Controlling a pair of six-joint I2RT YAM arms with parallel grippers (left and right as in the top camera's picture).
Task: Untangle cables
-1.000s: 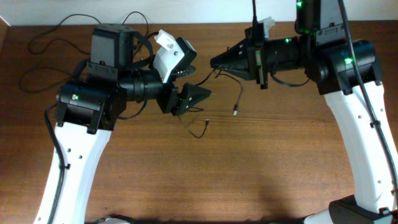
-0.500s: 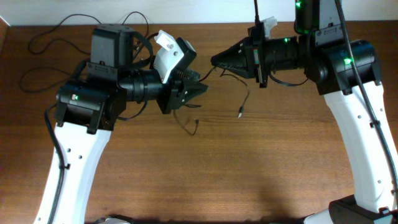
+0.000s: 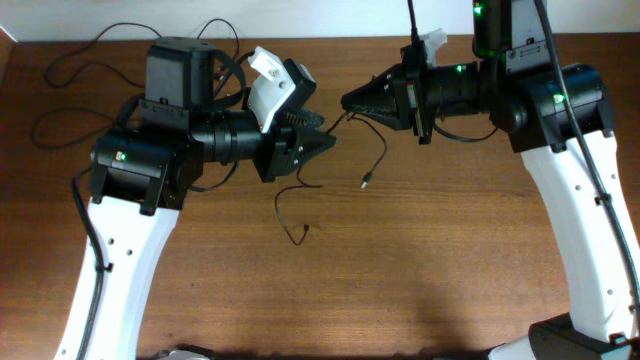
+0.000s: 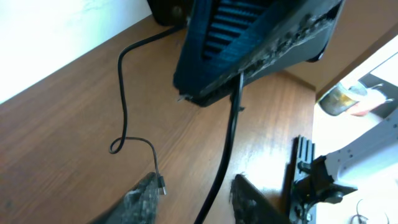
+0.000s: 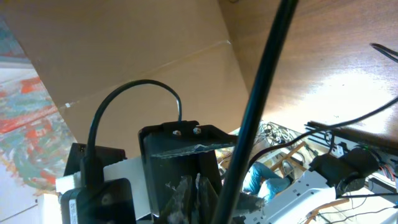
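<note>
One cable (image 4: 230,134) pinched, right end effector (image 3: 347,100) faces left end effector (image 3: 328,141).

Tabletop (image 3: 400,280): brown wood grain, spread beneath me, with a soft glare on its near half.
Wall (image 3: 330,15): plain white, running along the far edge.
Brown creased panel (image 5: 124,50): covers the upper left part of my right wrist view.
Colourful painted sheet (image 5: 15,124): just left of that panel.
Black stand (image 4: 314,180): beyond the tabletop's edge.

arms (image 3: 130,175) (image 3: 565,120) 2 | end effectors (image 3: 328,143) (image 3: 350,100) 2 | cables (image 3: 381,150): count unclear | free plug ends (image 3: 366,182) (image 3: 301,236) 2
</note>
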